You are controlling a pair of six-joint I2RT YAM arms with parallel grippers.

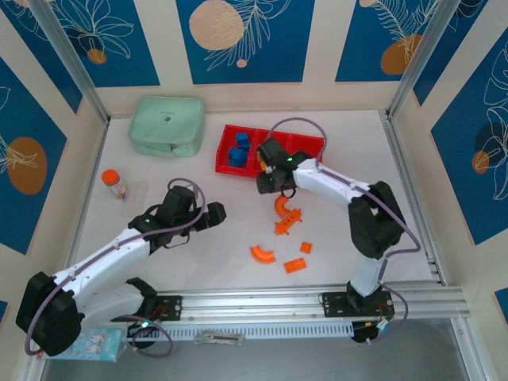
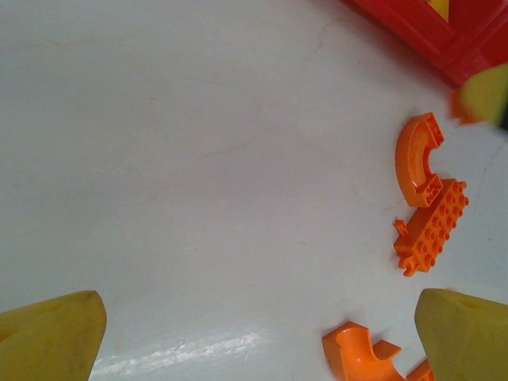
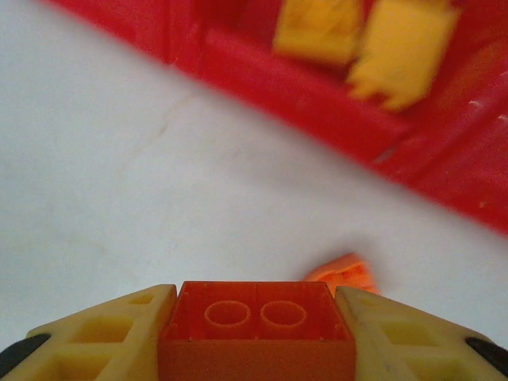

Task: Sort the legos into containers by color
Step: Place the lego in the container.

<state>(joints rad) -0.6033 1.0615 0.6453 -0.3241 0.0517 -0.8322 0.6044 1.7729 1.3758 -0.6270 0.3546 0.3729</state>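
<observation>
My right gripper (image 1: 268,184) hovers just in front of the red tray (image 1: 309,144), shut on an orange brick (image 3: 258,349) held hollow side up between its yellow fingers (image 3: 103,333). Blue bricks (image 1: 238,151) lie in the tray's left compartment and yellow bricks (image 3: 365,40) in the middle one. Over bare table to the left, my left gripper (image 1: 208,216) is open with nothing between its fingers (image 2: 51,337). Loose orange legos lie on the table: an arch (image 2: 419,159), a long studded brick (image 2: 431,228), another arch (image 2: 357,353), and two small bricks (image 1: 295,265).
A mint-green zip case (image 1: 167,125) lies at the back left beside the tray. An orange-capped bottle (image 1: 115,182) stands near the left wall. Metal frame posts stand at both back corners, and a rail runs along the near edge.
</observation>
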